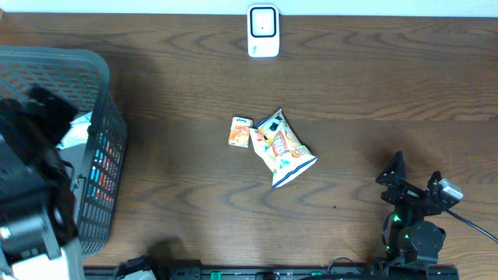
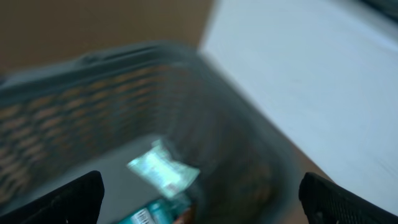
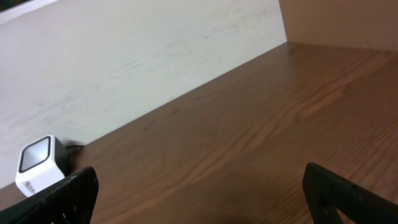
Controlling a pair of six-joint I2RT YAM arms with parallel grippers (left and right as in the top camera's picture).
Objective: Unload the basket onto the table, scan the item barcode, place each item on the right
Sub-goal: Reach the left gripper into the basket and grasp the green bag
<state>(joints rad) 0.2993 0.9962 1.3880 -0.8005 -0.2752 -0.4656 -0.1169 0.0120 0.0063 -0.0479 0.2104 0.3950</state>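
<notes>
Far left: grey plastic mesh basket (image 1: 105,148) on the dark brown wooden worktop (image 1: 350,85), w/ the black left arm (image 1: 31,179) over it. Left jaws spread wide, nothing btwn them. The wrist view is blurred but looks down into the basket at a silvery-teal packet (image 2: 163,169) nr its floor.

Ctr of worktop: small orange sachet (image 1: 240,131). Behind it at the back edge is a white box-shaped barcode scanner (image 1: 263,31), upright by the pale wall. Just right of the sachet, touching or v. close, lies a crinkled multicoloured snack bag (image 1: 282,148), flat and tilted. Both are well apart from either arm.

Btm right: black right arm (image 1: 412,233). Right jaws also wide open and empty, over bare worktop. Its wrist view has the scanner at lower left, well apart.
</notes>
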